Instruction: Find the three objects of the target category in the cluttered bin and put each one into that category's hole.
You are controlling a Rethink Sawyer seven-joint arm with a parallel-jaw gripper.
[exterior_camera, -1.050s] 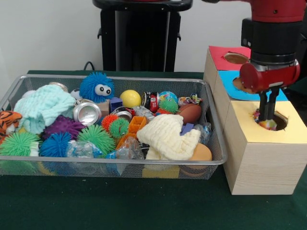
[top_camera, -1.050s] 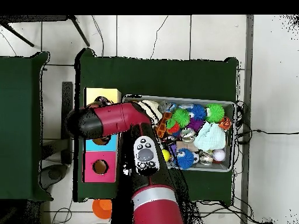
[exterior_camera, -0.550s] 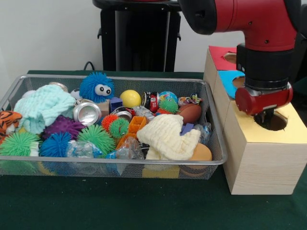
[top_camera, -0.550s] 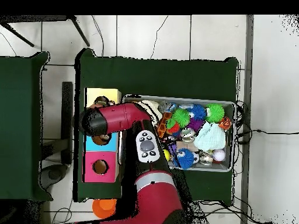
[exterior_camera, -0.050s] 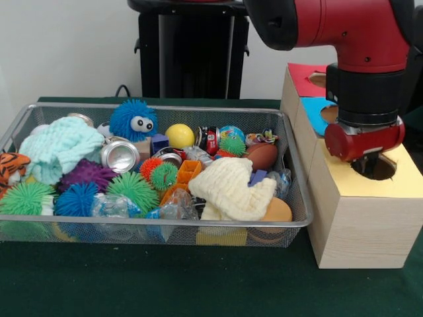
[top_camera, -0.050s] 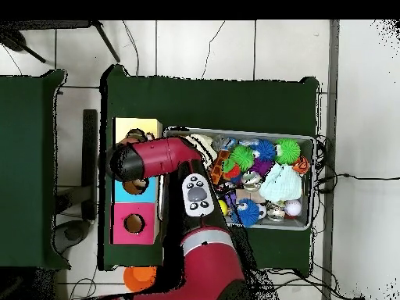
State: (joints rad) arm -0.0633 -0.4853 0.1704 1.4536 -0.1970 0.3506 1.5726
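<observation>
Now, starting at your nine o'clock, the wire bin (exterior_camera, -0.050s: 20,125) holds the remaining clutter, spiky balls (exterior_camera, -0.050s: 135,188) included. At three o'clock the gripper (exterior_camera, -0.050s: 367,162) dips into the yellow box's hole (exterior_camera, -0.050s: 383,168). You cannot tell whether its fingers are spread or pinching; no carried object shows. Further targets lie toward nine o'clock of it.

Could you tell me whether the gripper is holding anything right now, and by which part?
It cannot be told: the gripper is sunk into the yellow hole, its tips hidden.
</observation>
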